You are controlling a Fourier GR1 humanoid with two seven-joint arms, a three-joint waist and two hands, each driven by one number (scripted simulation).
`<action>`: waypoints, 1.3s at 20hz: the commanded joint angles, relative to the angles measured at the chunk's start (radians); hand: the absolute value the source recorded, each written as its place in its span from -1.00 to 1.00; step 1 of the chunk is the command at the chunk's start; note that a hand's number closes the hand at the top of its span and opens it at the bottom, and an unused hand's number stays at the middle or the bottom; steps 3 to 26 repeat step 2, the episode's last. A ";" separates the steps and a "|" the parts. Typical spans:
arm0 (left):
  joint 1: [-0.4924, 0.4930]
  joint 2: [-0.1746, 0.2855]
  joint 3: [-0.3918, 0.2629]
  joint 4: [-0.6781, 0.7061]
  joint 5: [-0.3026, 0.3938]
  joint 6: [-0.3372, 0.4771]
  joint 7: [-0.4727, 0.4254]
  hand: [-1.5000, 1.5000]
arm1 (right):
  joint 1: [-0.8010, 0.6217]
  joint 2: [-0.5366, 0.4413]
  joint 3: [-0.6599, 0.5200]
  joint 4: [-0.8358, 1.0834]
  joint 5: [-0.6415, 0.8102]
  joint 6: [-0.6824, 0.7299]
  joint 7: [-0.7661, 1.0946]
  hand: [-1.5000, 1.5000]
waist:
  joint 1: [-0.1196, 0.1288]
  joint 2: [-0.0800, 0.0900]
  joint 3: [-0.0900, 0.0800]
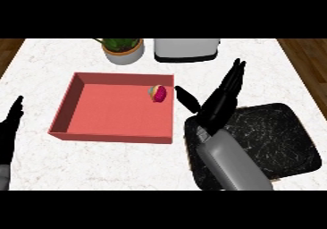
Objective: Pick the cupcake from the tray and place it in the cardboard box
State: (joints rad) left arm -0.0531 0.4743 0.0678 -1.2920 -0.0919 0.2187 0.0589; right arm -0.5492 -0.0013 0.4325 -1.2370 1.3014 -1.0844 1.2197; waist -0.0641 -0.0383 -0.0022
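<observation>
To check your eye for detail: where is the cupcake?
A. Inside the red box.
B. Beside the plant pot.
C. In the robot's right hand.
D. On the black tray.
A: the cupcake lies inside the red box, by its far right corner, apart from the open right hand.

Beyond the right hand (217,108), a white-potted green plant (123,49) and a grey boxy appliance (186,49) stand side by side on the white marble bench (60,165).

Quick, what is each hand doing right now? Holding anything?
Left hand: open, holding nothing, resting at the view's left edge.
Right hand: open, fingers straight, holding nothing.
</observation>
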 commanded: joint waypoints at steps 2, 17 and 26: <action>0.028 0.008 0.010 -0.036 0.006 -0.003 0.001 0.00 | 0.248 0.001 0.098 -0.265 0.075 0.126 0.110 -1.00 | -0.006 0.002 0.000; 0.028 0.008 0.010 -0.036 0.006 -0.003 0.001 0.00 | 0.248 0.001 0.098 -0.265 0.075 0.126 0.110 -1.00 | -0.006 0.002 0.000; 0.028 0.008 0.010 -0.036 0.006 -0.003 0.001 0.00 | 0.248 0.001 0.098 -0.265 0.075 0.126 0.110 -1.00 | -0.006 0.002 0.000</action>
